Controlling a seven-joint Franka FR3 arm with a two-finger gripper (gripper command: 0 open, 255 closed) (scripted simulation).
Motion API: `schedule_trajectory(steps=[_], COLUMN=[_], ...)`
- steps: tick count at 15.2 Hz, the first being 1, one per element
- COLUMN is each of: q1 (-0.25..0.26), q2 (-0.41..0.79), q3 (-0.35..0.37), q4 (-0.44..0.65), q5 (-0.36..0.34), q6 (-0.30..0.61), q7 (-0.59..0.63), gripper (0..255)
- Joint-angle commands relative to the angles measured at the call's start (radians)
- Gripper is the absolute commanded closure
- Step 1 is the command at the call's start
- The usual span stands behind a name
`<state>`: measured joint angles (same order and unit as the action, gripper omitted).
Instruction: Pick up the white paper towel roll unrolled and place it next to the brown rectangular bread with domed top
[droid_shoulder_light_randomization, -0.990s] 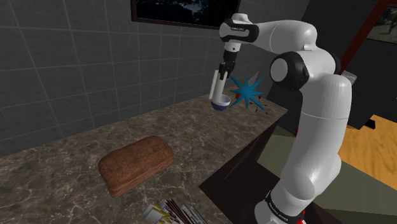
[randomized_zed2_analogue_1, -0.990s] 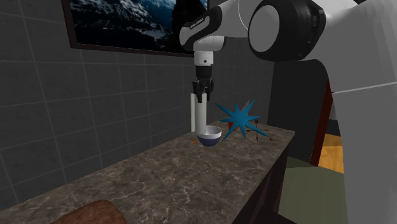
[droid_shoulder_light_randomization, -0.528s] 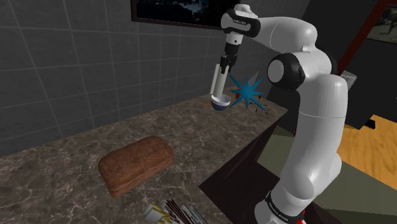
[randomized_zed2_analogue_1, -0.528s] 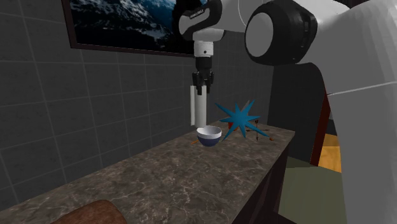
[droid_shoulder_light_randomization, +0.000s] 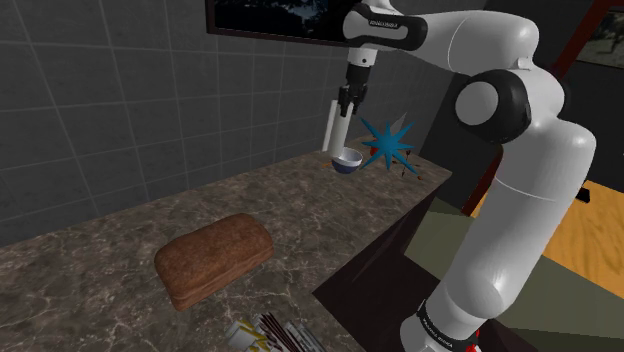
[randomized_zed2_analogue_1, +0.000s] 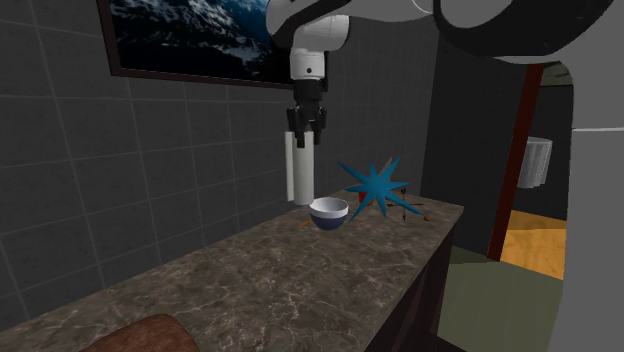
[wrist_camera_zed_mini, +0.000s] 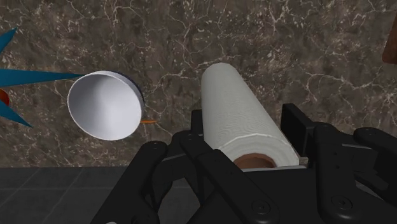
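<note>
Roll pinched at its top end, hanging over the counter's far end.

My gripper (randomized_zed2_analogue_1: 303, 128) is clamped on the upper end of the white paper towel roll (randomized_zed2_analogue_1: 299, 172). The roll hangs upright above the counter (droid_shoulder_light_randomization: 300, 210), near the bowl (randomized_zed2_analogue_1: 328, 211) and the blue star shape (droid_shoulder_light_randomization: 388, 146). The brown bread (droid_shoulder_light_randomization: 213, 259) lies well apart, toward the shoulder view's lower left. I judge the carry should go high away from the bowl with the roll vertical, then lower beside the loaf, not onto it.

Dim, flat light throughout; grey tiled wall (droid_shoulder_light_randomization: 100, 110) murky; white arm (droid_shoulder_light_randomization: 545, 170) brightest; orange floor (droid_shoulder_light_randomization: 590, 230) warmly lit.
</note>
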<state>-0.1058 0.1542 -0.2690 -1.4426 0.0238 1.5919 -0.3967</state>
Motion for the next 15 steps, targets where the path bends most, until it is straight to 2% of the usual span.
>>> schedule_trajectory(steps=[1,8,15], q1=[0.032,0.117,0.190], q2=[-0.058,-0.209,-0.308], q3=[0.018,0.097,0.190], q4=[-0.066,-0.215,-0.296], q5=[-0.018,-0.051,-0.053], q6=[0.010,0.009,-0.013], q7=[0.049,0.213,0.379], gripper=[255,255,255])
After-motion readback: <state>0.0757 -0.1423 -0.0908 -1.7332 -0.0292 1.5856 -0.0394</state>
